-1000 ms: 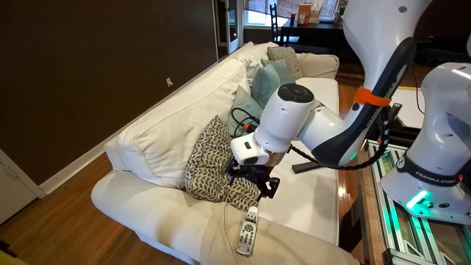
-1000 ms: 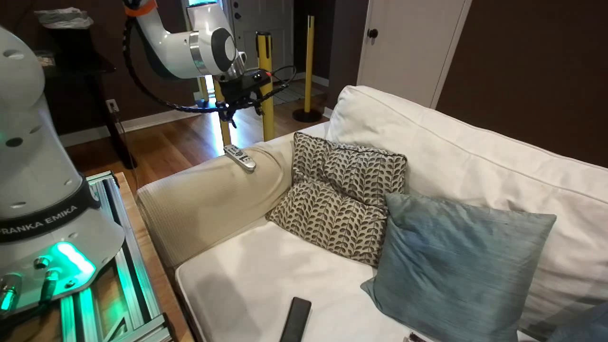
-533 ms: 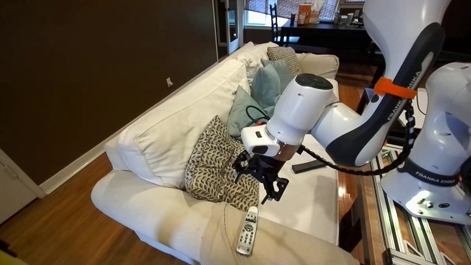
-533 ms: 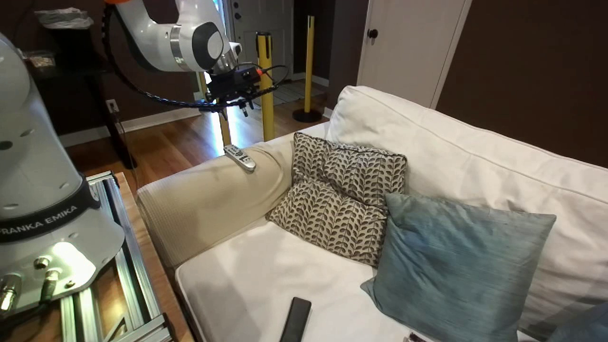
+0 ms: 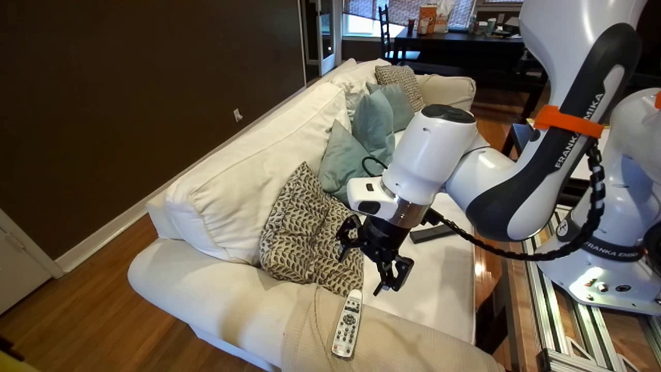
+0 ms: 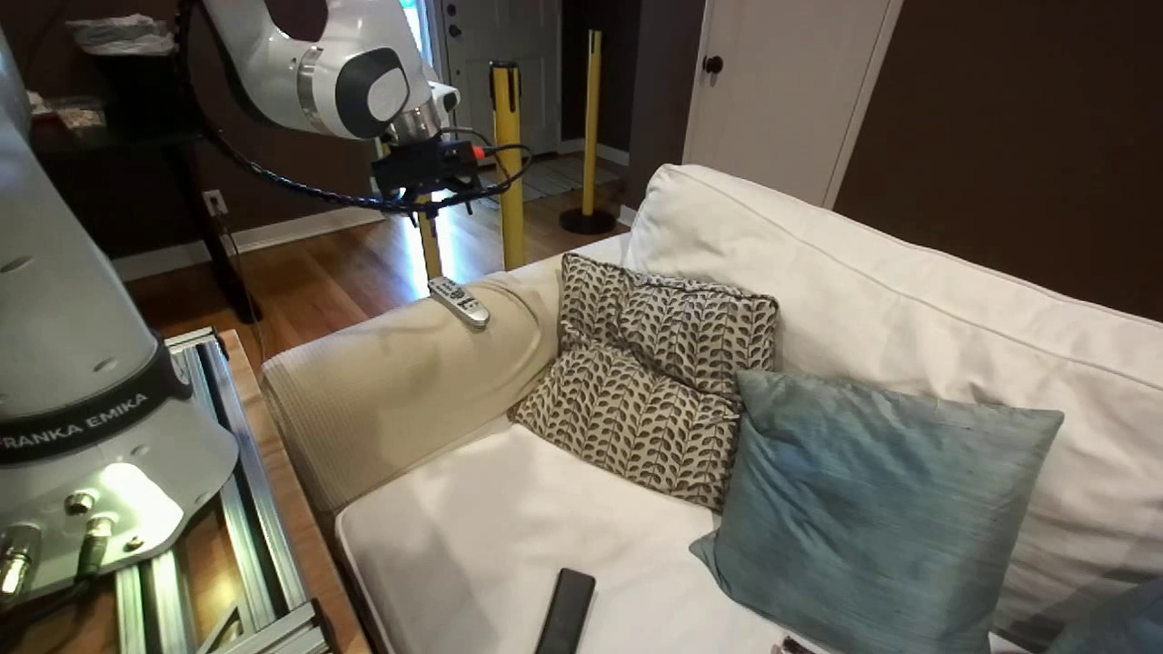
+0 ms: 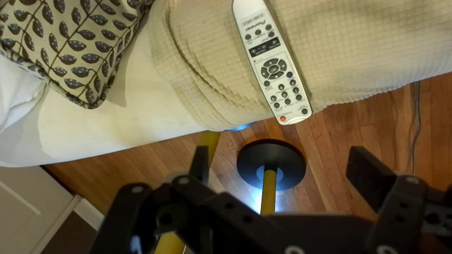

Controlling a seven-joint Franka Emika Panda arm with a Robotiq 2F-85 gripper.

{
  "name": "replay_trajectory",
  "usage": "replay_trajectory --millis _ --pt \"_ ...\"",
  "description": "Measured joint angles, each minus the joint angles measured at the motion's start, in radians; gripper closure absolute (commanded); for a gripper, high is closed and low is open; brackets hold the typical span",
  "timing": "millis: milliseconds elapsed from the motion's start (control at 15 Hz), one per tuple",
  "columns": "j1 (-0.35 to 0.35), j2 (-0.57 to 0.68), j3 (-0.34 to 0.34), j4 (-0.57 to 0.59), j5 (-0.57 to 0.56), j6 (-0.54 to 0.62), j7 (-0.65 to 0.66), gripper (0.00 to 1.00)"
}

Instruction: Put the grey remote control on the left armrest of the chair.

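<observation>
The grey remote control (image 5: 347, 324) lies flat across the top of the left armrest (image 5: 413, 338) of the chair, a long cream-white sofa (image 5: 242, 191). The remote (image 6: 459, 302) and the armrest (image 6: 391, 391) also show in the other exterior picture. In the wrist view the whole length of the remote (image 7: 273, 67) shows, its orange-button end reaching the armrest's outer edge. My gripper (image 5: 360, 275) is raised in the air, apart from the remote. In the wrist view the gripper (image 7: 277, 162) has its fingers wide apart with only floor and a post visible between them.
A leaf-patterned pillow (image 6: 645, 381) leans beside the armrest, with a teal pillow (image 6: 890, 509) next to it. A black remote bar (image 6: 565, 609) lies on the seat. Yellow posts (image 6: 509, 173) stand on the floor beyond the armrest. The robot's bench (image 5: 547, 289) borders the sofa front.
The arm and gripper have moved rightward in an exterior view and leftward in the opposite picture, staying raised. The base light has turned from green to white. The remote has not moved.
</observation>
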Motion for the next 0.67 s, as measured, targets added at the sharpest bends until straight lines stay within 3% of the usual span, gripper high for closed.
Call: replay_trajectory --millis 267,667 --pt "-0.126 0.000 0.116 -0.002 0.042 -0.001 -0.004 0.00" --pt "-0.151 0.000 0.137 -0.003 0.045 -0.001 -0.005 0.00"
